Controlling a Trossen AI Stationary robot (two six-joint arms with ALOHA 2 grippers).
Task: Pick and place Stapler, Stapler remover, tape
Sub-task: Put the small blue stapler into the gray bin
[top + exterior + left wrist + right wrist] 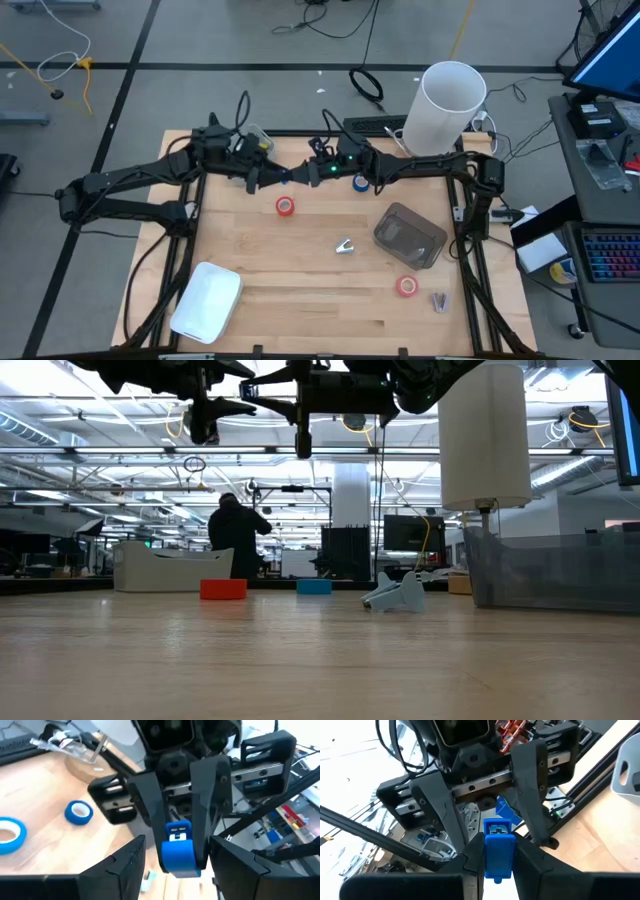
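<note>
From above, the two arms meet over the back middle of the table, the left gripper and right gripper nose to nose, and the thing between them is hardly seen. The wrist views settle it. The right gripper pinches a blue stapler between its fingers. The left gripper's fingers stand spread on either side of the stapler's free end, not pressed on it. The low view shows both grippers well above the wood, at the top edge of its picture. The left wrist view shows two blue tapes near each other on the wood, while the high view shows only one, just beside the right arm. One red tape lies just in front of the grippers, and another lies near the front right, beside a small grey bit. The stapler remover lies mid-table, just left of a clear bin. A white tray sits at the front left corner and a white cylinder at the back right edge. Bare wood lies open across the front middle and along the left side. A person stands in the room beyond the table.
</note>
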